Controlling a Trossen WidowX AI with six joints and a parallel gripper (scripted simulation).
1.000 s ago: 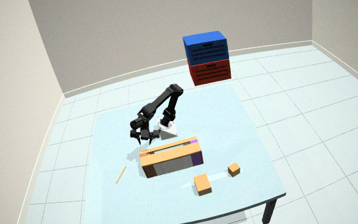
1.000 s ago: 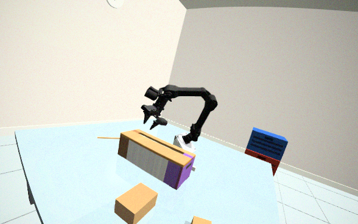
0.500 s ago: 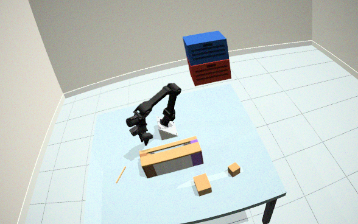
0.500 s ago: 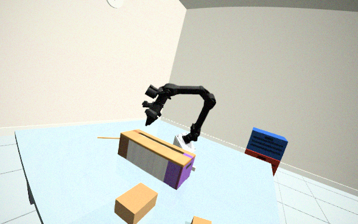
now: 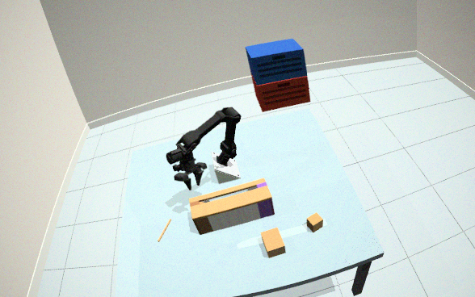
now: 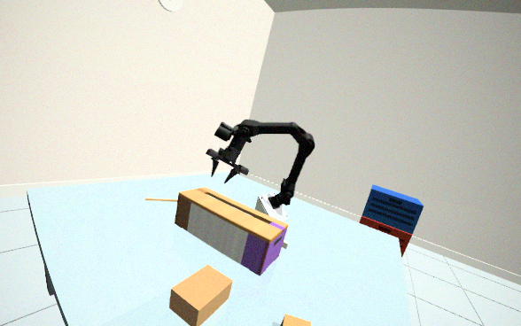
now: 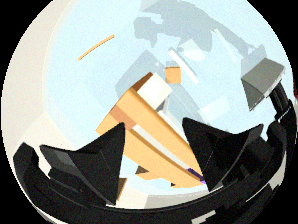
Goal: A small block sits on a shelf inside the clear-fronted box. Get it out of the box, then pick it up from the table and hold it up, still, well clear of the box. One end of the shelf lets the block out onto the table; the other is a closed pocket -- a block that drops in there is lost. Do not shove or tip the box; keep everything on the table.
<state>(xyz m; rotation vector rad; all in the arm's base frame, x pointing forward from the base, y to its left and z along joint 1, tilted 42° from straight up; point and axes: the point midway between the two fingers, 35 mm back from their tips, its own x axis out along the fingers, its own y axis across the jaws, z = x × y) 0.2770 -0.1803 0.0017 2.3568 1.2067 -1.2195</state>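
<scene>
The box (image 5: 230, 202) (image 6: 235, 214) (image 7: 140, 110) stands upright on the table, with a long slot in its top, a brown end panel (image 5: 203, 224) (image 6: 182, 213) and a purple end panel (image 5: 266, 207) (image 6: 258, 252). A small orange block (image 7: 173, 75) shows in the wrist view outside the box, on the table at its arm side, close to a white strip (image 7: 183, 66). The box hides it in the top and exterior views. My gripper (image 5: 194, 186) (image 6: 219, 179) (image 7: 154, 124) is open and empty, raised above the table on the arm side, near the brown end.
A thin orange stick (image 5: 165, 230) (image 6: 160, 199) (image 7: 96, 47) lies beyond the brown end. A larger orange block (image 5: 272, 240) (image 6: 201, 290) and a smaller one (image 5: 314, 222) (image 6: 296, 321) stand on the side away from the arm. The white arm base (image 5: 226, 173) is behind the box.
</scene>
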